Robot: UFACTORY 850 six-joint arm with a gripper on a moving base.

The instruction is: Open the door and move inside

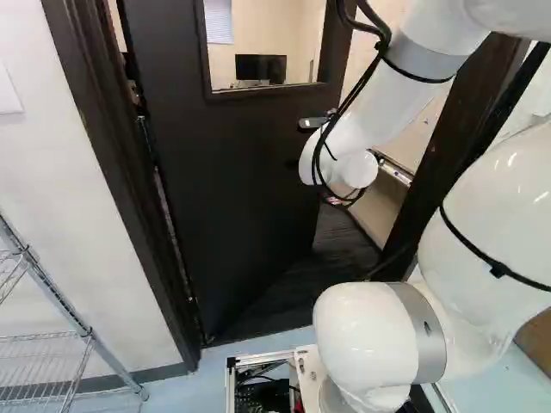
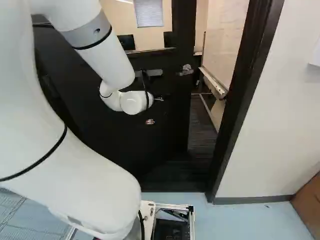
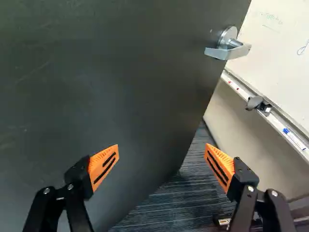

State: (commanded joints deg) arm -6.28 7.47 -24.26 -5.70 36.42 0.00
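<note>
The door stands partly open, swung away from the base — unlatching looks done. The fingers are wide apart and empty, short of the handle. Left: likely pushing wider — then driving through the frame.

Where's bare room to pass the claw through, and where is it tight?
There's a bare gap above the carpet, between the door and the tray. It's crowded at the handle, and along the tray, which holds a marker and something grey.
</note>
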